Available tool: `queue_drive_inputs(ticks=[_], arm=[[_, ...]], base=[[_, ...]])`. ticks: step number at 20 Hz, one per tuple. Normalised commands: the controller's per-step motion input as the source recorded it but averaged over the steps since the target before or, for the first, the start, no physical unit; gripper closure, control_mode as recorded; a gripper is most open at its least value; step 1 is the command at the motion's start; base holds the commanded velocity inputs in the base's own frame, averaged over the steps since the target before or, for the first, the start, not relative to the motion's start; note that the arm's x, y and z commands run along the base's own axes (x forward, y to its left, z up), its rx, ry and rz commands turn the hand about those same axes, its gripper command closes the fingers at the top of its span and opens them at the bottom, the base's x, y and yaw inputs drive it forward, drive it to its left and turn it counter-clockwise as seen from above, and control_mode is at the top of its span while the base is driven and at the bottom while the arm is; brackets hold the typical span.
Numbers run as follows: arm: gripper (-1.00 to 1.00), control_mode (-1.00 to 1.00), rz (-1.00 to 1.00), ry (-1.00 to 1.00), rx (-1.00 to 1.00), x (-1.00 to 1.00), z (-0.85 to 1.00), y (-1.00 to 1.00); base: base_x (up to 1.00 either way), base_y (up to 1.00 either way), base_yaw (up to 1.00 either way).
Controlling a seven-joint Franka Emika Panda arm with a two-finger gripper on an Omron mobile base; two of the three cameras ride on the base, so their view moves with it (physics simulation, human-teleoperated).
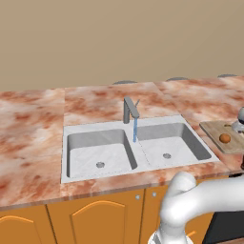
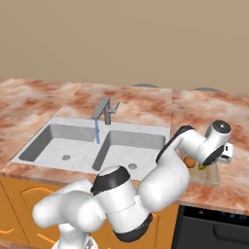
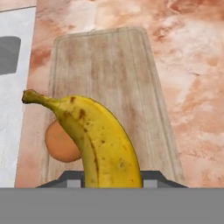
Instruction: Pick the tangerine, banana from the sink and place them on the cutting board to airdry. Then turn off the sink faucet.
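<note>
The pincer (image 2: 210, 165) is hovering over the cutting board (image 3: 105, 70) and is gripping the banana (image 3: 98, 140), which is rising from between the finger tips in the hand view with its brown stem end pointing away from the hand. The tangerine (image 3: 61, 143) is lying on the near left part of the board, partly hidden behind the banana; in the left base view the tangerine (image 1: 225, 138) is sitting on the cutting board (image 1: 219, 129) at the right edge of the picture. The board is resting flat on the marbled pink tabletop (image 1: 33, 124), just to the right of the sink (image 1: 136, 147). Both basins of the sink are showing bare grey floors with round drains. The sink faucet (image 1: 129, 109) is standing behind the divider between the basins, and a thin blue stream of water (image 1: 135, 129) is running from its spout. Orange cabinet doors (image 1: 95, 219) are lining the front below the tabletop.
</note>
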Motion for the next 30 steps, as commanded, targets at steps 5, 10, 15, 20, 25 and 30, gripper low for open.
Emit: queue_drive_inputs(ticks=[5, 10, 15, 20, 25, 30], arm=[[1.00, -1.00, 0.00, 0.03, 0.02, 0.15, -0.20, -0.15], [1.00, -1.00, 0.00, 0.03, 0.01, 0.10, -0.22, -0.12], [1.00, -1.00, 0.00, 0.04, 0.02, 0.15, -0.23, -0.05], [1.00, -1.00, 0.00, 0.05, 0.02, 0.17, -0.24, -0.02], [1.00, -1.00, 0.00, 0.04, 0.02, 0.16, -0.22, -0.07], [1.00, -1.00, 0.00, 0.03, 0.02, 0.14, -0.21, -0.12]], base=[[0.00, 0.00, 0.00], [0.00, 0.00, 0.00], [0.00, 0.00, 0.00], [0.00, 0.00, 0.00], [0.00, 0.00, 0.00], [0.00, 0.00, 0.00]])
